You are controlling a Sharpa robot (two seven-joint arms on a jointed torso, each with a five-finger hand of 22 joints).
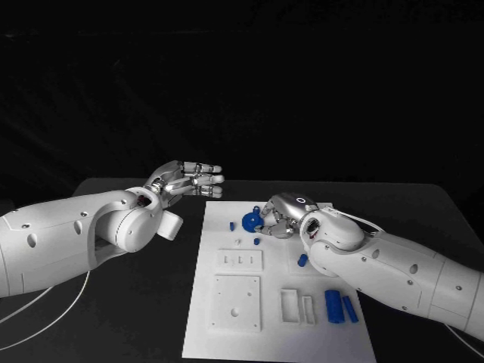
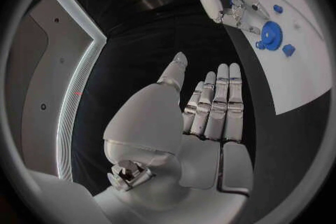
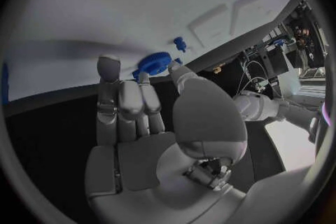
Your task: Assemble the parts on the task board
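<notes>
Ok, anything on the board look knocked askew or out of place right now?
Nothing stands out. The task board lies flat on the table, blue parts resting loose on it. The right hand is at the blue gear near the far edge; whether it grips it I cannot tell. The left hand hovers open, off the board.

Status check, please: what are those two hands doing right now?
Left hand open, hovering off the white task board. Right hand pinching the blue toothed gear on it. Nothing blocking.

The room is dim and nearly black behind the counter (image 1: 417, 204), while the white board (image 1: 274, 333) catches most of the light, the wrist pictures bulge into circles with bent edges, and the right hand (image 3: 150, 117) looms soft and blurred.
</notes>
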